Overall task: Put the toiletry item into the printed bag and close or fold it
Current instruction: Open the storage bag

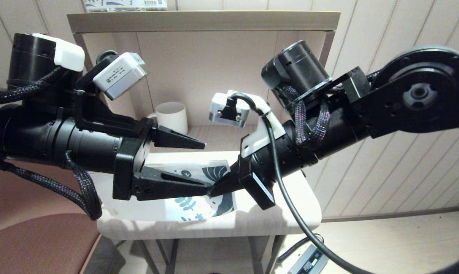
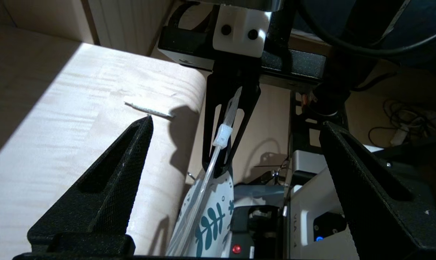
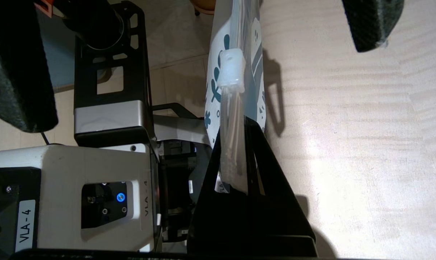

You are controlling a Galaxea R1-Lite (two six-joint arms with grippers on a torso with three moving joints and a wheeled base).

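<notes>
The printed bag (image 1: 204, 203), white with dark blue leaf prints, hangs on edge just above the table's front. My right gripper (image 1: 215, 187) is shut on the bag's clear zip edge (image 3: 234, 144). A white slider (image 3: 232, 70) sits on that edge a little beyond the fingers, also seen as the slider (image 2: 222, 135) in the left wrist view. My left gripper (image 1: 208, 166) faces the right one, open, its fingers (image 2: 124, 169) standing wide on either side of the bag (image 2: 210, 216) without touching it. The toiletry item does not show distinctly; thin pale lines show through the clear edge.
A white mug (image 1: 171, 116) stands at the back of the pale wooden table (image 1: 290, 213), inside a shelf alcove. A printed box (image 1: 126, 3) lies on the shelf top. A small white strip (image 2: 149, 108) lies on the table. A brown seat (image 1: 35, 236) is at the left.
</notes>
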